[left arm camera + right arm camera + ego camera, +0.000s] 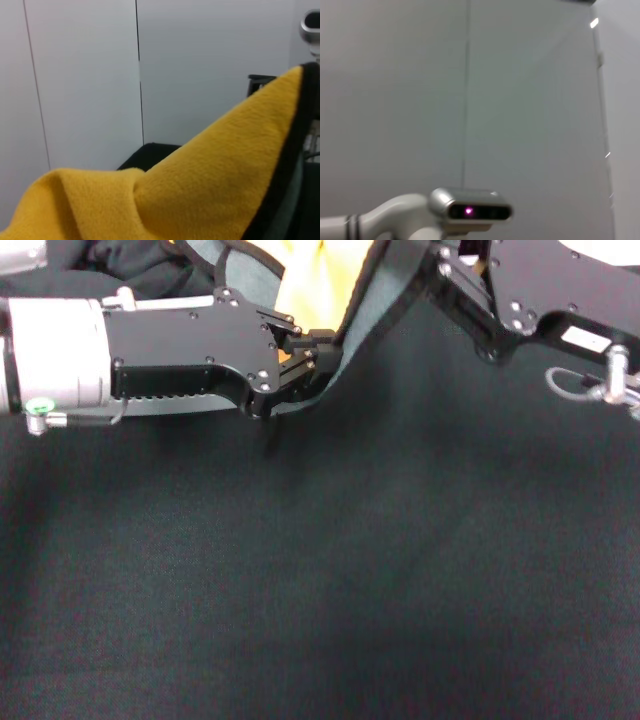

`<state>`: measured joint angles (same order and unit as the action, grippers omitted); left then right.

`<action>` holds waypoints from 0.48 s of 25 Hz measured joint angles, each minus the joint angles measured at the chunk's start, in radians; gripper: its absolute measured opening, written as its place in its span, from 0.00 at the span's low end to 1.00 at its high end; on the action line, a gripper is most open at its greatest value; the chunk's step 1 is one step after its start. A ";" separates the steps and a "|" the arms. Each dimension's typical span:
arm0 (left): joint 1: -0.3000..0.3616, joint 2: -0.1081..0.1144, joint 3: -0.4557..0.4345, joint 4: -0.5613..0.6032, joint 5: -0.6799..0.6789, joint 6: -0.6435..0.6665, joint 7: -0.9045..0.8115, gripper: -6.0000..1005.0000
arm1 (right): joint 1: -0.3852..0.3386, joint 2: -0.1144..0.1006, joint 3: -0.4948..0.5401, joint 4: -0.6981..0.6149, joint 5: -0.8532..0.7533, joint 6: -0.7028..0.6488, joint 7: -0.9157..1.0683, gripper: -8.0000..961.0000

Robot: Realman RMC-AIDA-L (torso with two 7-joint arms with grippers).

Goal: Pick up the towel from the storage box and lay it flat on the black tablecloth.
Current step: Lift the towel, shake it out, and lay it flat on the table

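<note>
The towel (300, 280) hangs raised at the top centre of the head view, showing its orange-yellow face and, beside it, its grey-green face with black edging. My left gripper (305, 348) is shut on the towel's lower edge, well above the black tablecloth (350, 570). In the left wrist view the towel's yellow face (200, 185) fills the lower part of the picture, with the black edging beside it. My right gripper (440, 265) is up at the towel's other side, at the picture's top edge. The storage box is out of view.
Dark crumpled cloth (150, 270) lies at the back left behind my left arm. The right wrist view shows only a pale wall and a white camera housing (470, 210) with a purple light.
</note>
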<state>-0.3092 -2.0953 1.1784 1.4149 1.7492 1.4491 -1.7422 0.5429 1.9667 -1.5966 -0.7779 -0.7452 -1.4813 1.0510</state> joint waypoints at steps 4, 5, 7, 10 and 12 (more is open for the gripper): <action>0.018 0.000 -0.008 -0.051 -0.054 -0.014 0.061 0.09 | -0.071 0.023 0.116 -0.199 -0.221 0.017 0.143 0.03; 0.024 0.000 -0.012 -0.060 -0.069 -0.015 0.074 0.09 | -0.089 0.031 0.140 -0.252 -0.267 0.023 0.174 0.03; 0.031 0.000 -0.021 -0.077 -0.096 -0.015 0.099 0.09 | -0.126 0.044 0.177 -0.340 -0.329 0.028 0.222 0.03; 0.043 0.001 -0.026 -0.096 -0.126 -0.010 0.132 0.09 | -0.159 0.048 0.205 -0.417 -0.353 0.026 0.259 0.03; 0.056 0.002 -0.026 -0.098 -0.144 0.001 0.164 0.09 | -0.163 0.046 0.220 -0.447 -0.353 0.020 0.280 0.03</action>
<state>-0.2528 -2.0936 1.1519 1.3172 1.6053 1.4503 -1.5780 0.3798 2.0128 -1.3768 -1.2253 -1.0985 -1.4617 1.3310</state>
